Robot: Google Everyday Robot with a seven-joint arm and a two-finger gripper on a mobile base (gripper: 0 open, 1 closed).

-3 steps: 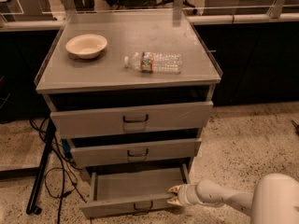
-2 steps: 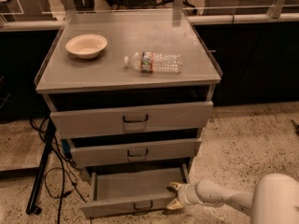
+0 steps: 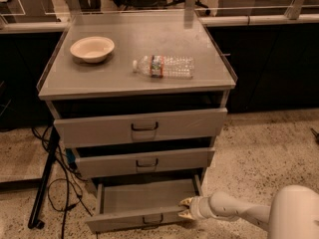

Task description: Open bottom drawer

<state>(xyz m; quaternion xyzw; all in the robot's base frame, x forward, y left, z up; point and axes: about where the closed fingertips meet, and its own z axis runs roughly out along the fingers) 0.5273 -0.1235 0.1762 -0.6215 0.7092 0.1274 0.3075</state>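
The bottom drawer (image 3: 144, 197) is the lowest and narrowest of three grey drawers in the cabinet. It stands pulled out, showing its plain grey inside, with a small dark loop handle (image 3: 152, 219) at the centre of its front. My gripper (image 3: 185, 208) is at the right end of the drawer's front panel, on a white arm coming in from the lower right. Its two yellowish fingertips (image 3: 185, 201) are closed on the front panel's top edge, one behind it and one in front of it.
The middle drawer (image 3: 144, 162) and the top drawer (image 3: 142, 127) both stand slightly out. A bowl (image 3: 92, 49) and a lying plastic bottle (image 3: 164, 66) are on the cabinet top. Black cables and a stand leg (image 3: 45, 183) are on the floor at the left.
The gripper has dipped slightly at the drawer's right front corner. The bottom drawer has stayed pulled out about the same distance.
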